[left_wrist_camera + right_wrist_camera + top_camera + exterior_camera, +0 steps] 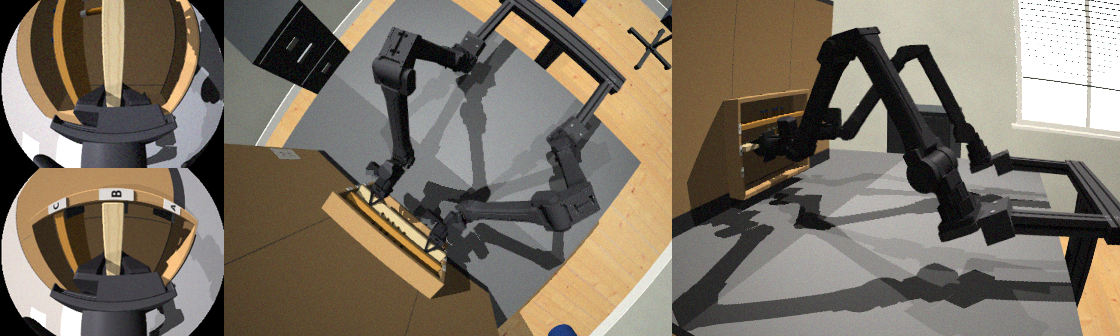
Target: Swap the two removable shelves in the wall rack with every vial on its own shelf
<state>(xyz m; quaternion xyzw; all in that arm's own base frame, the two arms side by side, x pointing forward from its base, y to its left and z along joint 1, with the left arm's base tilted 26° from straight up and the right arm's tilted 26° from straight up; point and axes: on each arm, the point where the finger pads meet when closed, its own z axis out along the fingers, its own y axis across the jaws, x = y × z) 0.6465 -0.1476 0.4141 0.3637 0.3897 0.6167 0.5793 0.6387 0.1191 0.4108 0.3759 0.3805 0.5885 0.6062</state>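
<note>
The pale shelf [409, 228] [749, 147] [113, 37] [113, 228] lies level at the B label, partly inside the wall rack; how deep its back edge reaches is hidden. An amber vial [90, 12] with a light cap stands on it. My left gripper [434, 247] [113, 83] is shut on its front edge near the rack's left end. My right gripper [373, 199] [113, 252] is shut on the same edge near the right end. The orange shelf [767, 121] [58, 30] [65, 239] sits above, at the C label, with blue-capped vials [774, 111] on it.
The rack's side wall [734, 165] stands close beside my left gripper. The rack's bottom board [774, 183] lies below the held shelf. The A label [172, 207] marks the lowest level. A dark cabinet [299, 50] stands beyond the table.
</note>
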